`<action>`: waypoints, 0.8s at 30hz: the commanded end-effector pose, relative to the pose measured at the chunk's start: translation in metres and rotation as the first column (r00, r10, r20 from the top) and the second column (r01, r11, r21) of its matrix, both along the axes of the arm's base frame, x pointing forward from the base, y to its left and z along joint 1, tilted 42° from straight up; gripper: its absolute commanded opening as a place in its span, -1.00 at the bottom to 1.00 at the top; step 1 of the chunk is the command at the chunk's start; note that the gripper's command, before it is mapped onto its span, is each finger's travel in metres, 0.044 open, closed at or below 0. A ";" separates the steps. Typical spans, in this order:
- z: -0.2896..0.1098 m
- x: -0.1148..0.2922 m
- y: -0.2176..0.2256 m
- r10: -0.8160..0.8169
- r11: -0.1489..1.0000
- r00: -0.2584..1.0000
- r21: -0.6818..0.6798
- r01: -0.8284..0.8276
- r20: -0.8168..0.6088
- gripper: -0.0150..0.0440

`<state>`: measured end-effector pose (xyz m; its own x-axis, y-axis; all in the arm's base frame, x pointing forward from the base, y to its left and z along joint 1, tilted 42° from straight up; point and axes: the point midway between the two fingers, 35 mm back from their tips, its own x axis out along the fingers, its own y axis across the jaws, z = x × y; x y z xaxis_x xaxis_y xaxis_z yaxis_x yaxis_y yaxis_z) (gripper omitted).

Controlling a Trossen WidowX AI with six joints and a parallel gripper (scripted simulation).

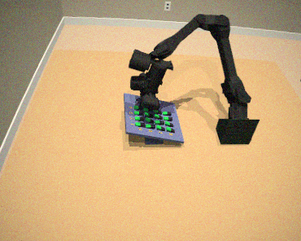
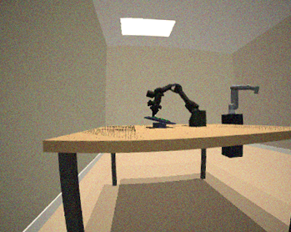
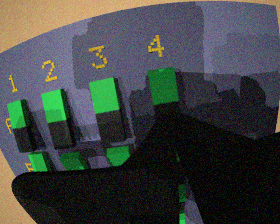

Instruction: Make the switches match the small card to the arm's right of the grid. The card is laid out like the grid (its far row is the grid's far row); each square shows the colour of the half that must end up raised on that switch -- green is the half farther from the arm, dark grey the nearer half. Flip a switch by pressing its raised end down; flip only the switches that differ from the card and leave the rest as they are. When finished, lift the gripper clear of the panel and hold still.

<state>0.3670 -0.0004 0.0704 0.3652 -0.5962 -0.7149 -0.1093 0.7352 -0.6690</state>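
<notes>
A blue tilted switch panel (image 1: 128,123) (image 2: 166,121) (image 3: 213,31) lies on the tan table and carries a grid of green and dark grey rocker switches. In the wrist view the far row shows under the yellow numbers 1 to 4: switch 1 (image 3: 19,122), switch 2 (image 3: 56,115), switch 3 (image 3: 106,106) and switch 4 (image 3: 164,86). My gripper (image 1: 147,107) (image 2: 154,114) (image 3: 169,120) is shut and empty, its tip low on the near end of switch 4, whose green half shows while its dark half is hidden. I cannot make out the card in any view.
The arm's black base (image 1: 237,131) stands to the right of the panel. A white skirting board runs along the foot of the walls beyond the table. A grey robot arm on a black box (image 2: 234,117) shows beyond the table in the exterior view.
</notes>
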 end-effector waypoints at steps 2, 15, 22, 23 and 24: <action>-0.001 0.001 0.000 0.004 1.000 1.000 0.002 -0.004 0.000 -0.49; 0.015 -0.005 0.015 -0.005 1.000 1.000 0.004 0.005 -0.008 -0.49; 0.044 -0.020 0.039 -0.014 1.000 1.000 0.002 0.014 -0.022 -0.49; 0.043 -0.021 0.040 -0.014 1.000 1.000 0.002 0.014 -0.022 -0.49; 0.039 -0.025 0.043 -0.014 1.000 1.000 0.003 0.014 -0.022 -0.49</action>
<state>0.3483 0.0403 0.1132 0.3553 -0.5915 -0.7238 -0.1121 0.7418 -0.6612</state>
